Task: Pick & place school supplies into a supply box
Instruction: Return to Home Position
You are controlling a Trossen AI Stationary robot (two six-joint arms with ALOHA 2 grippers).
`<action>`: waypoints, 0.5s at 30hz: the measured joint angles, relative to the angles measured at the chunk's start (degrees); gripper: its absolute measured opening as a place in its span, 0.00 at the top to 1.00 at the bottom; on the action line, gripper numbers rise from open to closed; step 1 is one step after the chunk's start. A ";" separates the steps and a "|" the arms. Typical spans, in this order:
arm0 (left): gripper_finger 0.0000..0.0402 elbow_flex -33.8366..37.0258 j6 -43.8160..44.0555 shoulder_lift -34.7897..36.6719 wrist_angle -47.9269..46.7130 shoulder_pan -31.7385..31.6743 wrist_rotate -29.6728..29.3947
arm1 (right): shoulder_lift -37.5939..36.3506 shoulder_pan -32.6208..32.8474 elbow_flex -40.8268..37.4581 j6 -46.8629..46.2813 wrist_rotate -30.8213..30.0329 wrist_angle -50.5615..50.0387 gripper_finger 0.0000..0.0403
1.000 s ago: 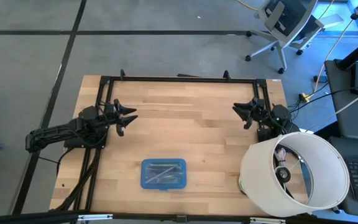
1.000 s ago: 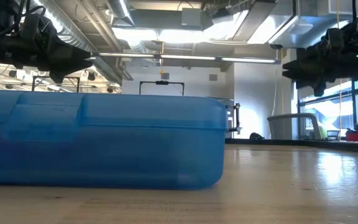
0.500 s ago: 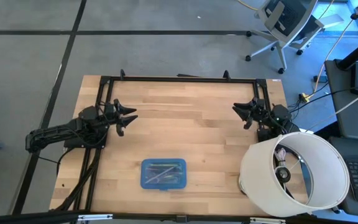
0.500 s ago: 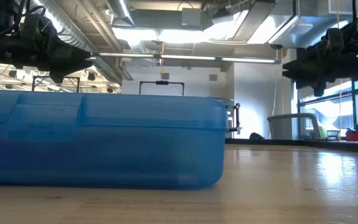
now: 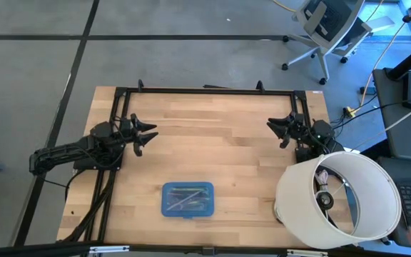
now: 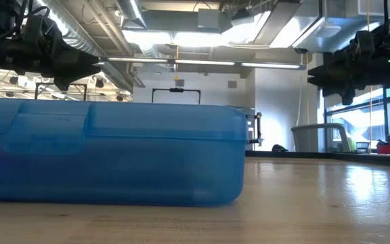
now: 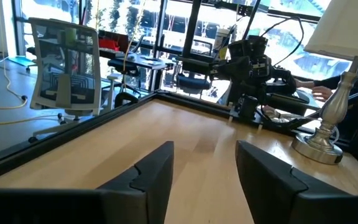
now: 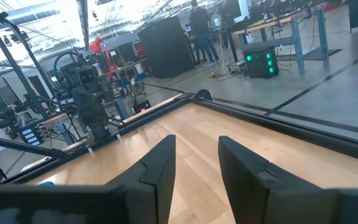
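Overhead and table-level views of the workstation. We see the supply box [image 5: 188, 199] lying shut on the tabletop [image 5: 212, 153], near the front edge and somewhat toward the left arm's side; thin sticks [image 5: 185, 194] show faintly through its translucent blue lid. In the low view the box fills the left half of the picture, flat on the wood. The left claw [image 5: 147, 134] hangs over the left side of the tabletop, well apart from the box, and we read its fingers [image 7: 151, 171] as spread, with bare wood visible between them. The right claw [image 5: 275, 128] hangs over the right side, facing the left one across the tabletop; its fingers [image 8: 157, 163] likewise stand apart and grip nothing. A large white drum-shaped lampshade [image 5: 348, 189] stands at the front right corner, beside the right arm's base
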State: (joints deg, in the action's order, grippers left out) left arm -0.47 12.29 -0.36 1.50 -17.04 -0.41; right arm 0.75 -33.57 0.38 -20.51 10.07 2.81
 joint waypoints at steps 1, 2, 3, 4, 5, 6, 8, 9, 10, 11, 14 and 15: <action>0.59 0.00 0.00 0.00 0.00 0.00 -0.01 | 0.01 -0.01 0.00 0.00 0.00 0.00 0.69; 0.59 0.00 0.00 0.00 0.00 0.00 0.01 | 0.00 0.01 0.00 0.00 0.00 0.01 0.69; 0.59 0.00 0.00 0.00 0.01 0.00 0.00 | 0.01 0.00 0.00 0.00 0.00 0.02 0.69; 0.59 0.00 0.00 0.00 0.00 0.00 0.00 | 0.01 0.00 0.00 0.00 0.00 0.02 0.69; 0.59 0.00 0.00 0.00 0.00 0.01 0.00 | 0.00 -0.01 0.00 0.00 0.00 0.02 0.69; 0.59 0.00 0.00 -0.02 0.00 0.00 -0.01 | 0.01 0.01 0.00 0.00 0.00 0.00 0.69; 0.59 0.00 0.00 0.00 0.02 0.00 -0.01 | 0.01 0.00 0.00 0.00 0.00 0.00 0.69; 0.60 0.00 0.00 0.00 0.02 0.00 -0.01 | 0.00 0.01 0.00 0.00 0.00 0.01 0.69; 0.60 0.00 0.00 0.00 0.00 0.00 0.01 | 0.00 0.01 0.00 0.00 0.00 0.01 0.69; 0.60 0.00 0.00 0.00 0.01 0.00 0.00 | 0.00 -0.01 0.00 0.00 0.00 0.02 0.69; 0.59 0.00 0.00 0.00 0.01 0.00 0.00 | 0.01 -0.01 0.00 0.00 0.00 0.00 0.69; 0.59 0.00 -0.01 0.00 0.01 0.01 0.00 | 0.01 0.01 0.00 0.00 0.00 0.02 0.69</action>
State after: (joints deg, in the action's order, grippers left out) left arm -0.47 12.29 -0.36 1.51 -17.03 -0.42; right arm 0.75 -33.56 0.38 -20.51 10.07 2.83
